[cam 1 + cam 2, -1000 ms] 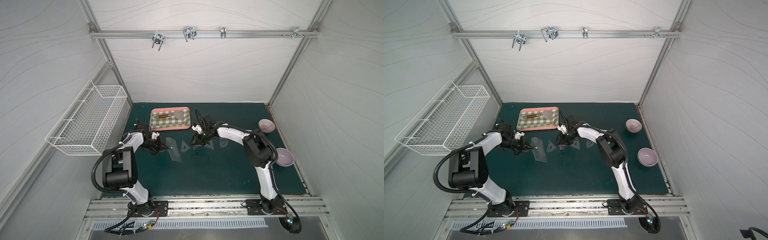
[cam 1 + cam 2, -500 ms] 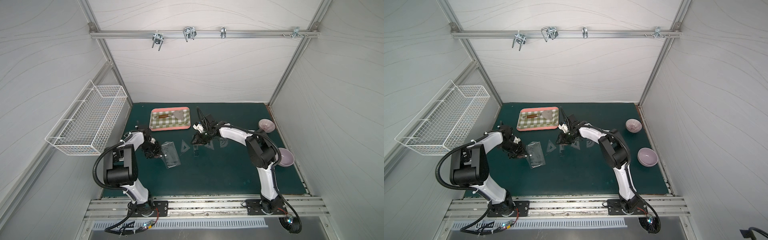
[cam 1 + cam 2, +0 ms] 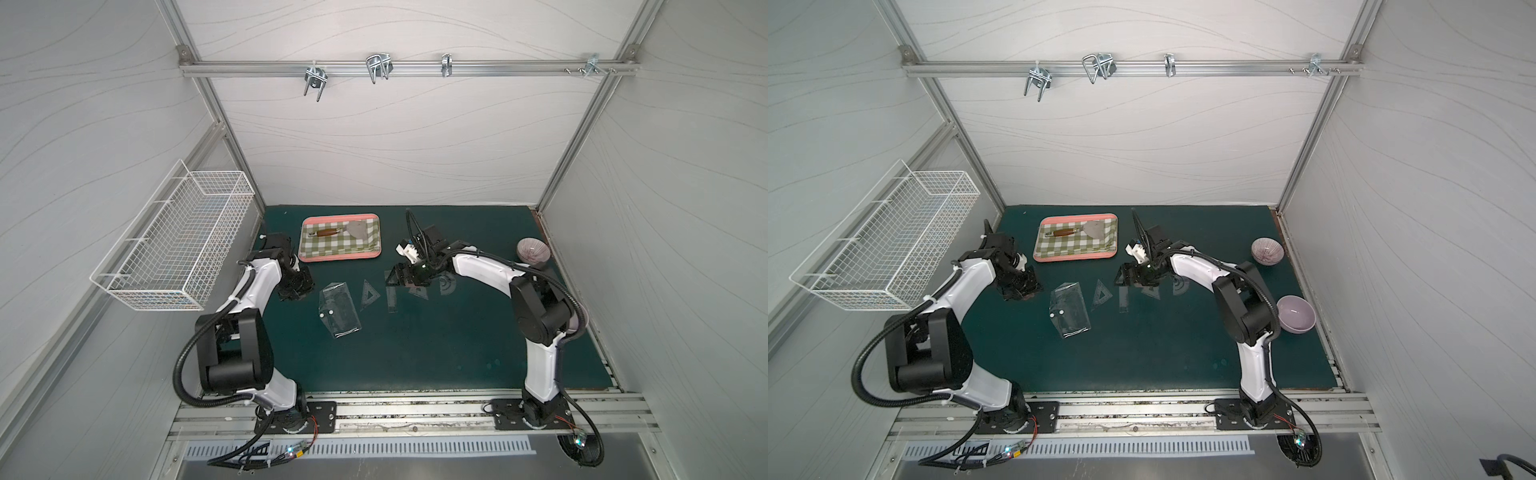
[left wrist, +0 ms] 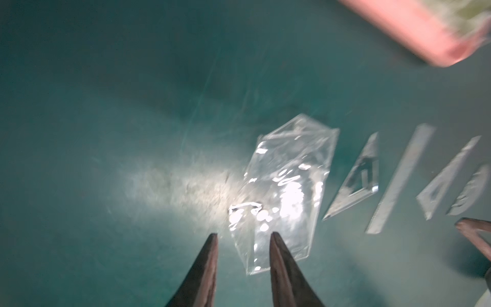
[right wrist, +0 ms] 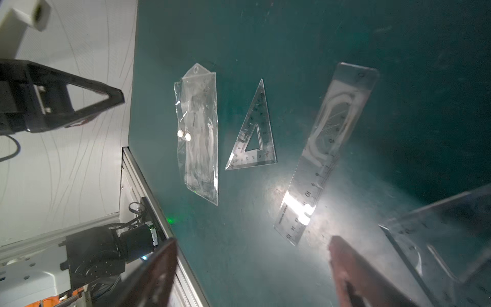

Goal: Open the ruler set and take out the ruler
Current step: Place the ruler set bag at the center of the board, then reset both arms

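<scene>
On the green desk [image 3: 415, 353], your left tool [image 3: 297, 289] now stands part-open and empty, the ruler set [image 3: 338, 309] it just held lying flat at its four o'clock, your right tool [image 5: 252, 240] gapes wide on nothing, and the ruler [image 3: 390, 297] rests at the ruler set's three o'clock, so the task looks finished.

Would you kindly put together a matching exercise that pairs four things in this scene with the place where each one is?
Things:
1. ruler set
2. straight ruler
3. scraper
4. wire basket

Places:
A. on the checked tray
B. hung on the side wall
C. on the mat, between two set squares
D. on the mat, next to only one set square

Pairs: 1-D, 2-C, 3-A, 4-B.
</scene>
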